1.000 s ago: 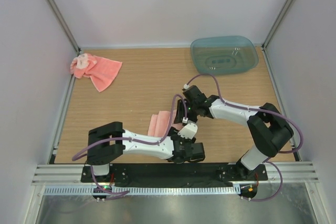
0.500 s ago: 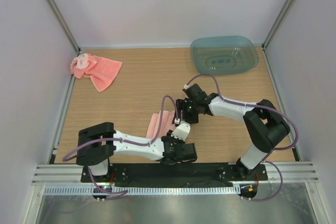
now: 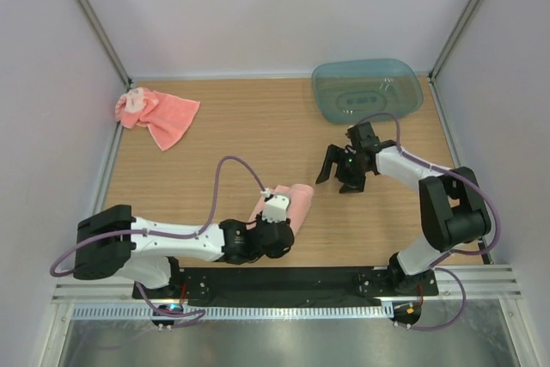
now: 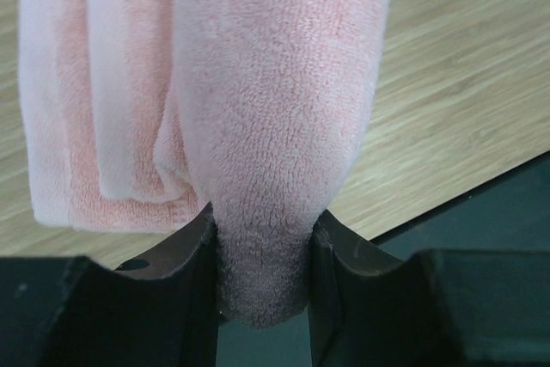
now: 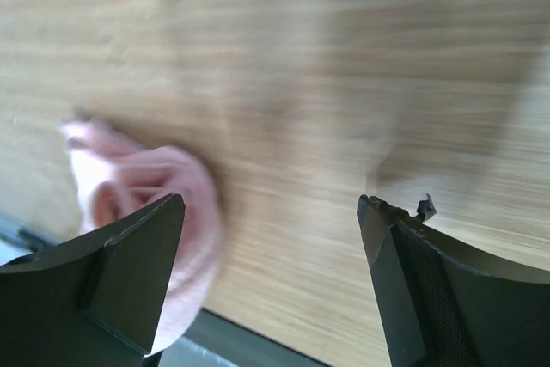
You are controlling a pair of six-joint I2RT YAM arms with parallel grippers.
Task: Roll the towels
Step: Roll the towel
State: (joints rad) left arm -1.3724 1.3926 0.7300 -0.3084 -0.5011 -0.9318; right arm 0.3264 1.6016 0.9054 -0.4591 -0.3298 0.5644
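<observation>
Pink terry, soft and light, will sag and unroll under a loose grip. A crumpled towel (image 3: 157,115) lies far left of the tub (image 3: 367,90). The rolled towel (image 3: 290,199) sits left of the tub and nearer the arms, its end clenched in the left claw (image 4: 262,255); better taken across the whole roll. The right claw (image 3: 341,180) hangs spread and empty just in front of the tub.
</observation>
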